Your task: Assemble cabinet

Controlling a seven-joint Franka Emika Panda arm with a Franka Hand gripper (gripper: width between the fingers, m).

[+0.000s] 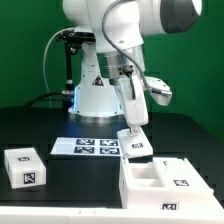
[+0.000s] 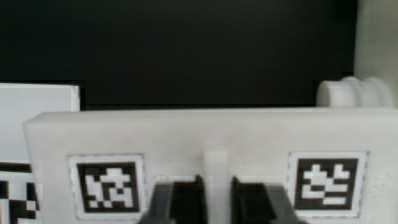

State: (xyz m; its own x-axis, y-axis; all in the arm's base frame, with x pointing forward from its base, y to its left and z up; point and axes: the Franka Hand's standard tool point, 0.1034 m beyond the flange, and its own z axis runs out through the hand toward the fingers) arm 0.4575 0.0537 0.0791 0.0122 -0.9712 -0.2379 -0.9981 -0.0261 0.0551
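One robot arm (image 1: 110,60) with one pincer (image 1: 134,130) stands over one black tabletop (image 1: 40,125). The exterior view shows three loose white cabinet parts: one large open box (image 1: 160,185), one small block (image 1: 25,165) and one narrow panel (image 1: 135,145). One flat marker board (image 1: 98,147) carries four square tags. The small block shows two tags, the large open box at least one. In the wrist view the narrow panel shows two tags side by side, with two dark fingers (image 2: 178,203) between them. Two more white shapes lie behind, one at each side; which parts they are cannot be told.
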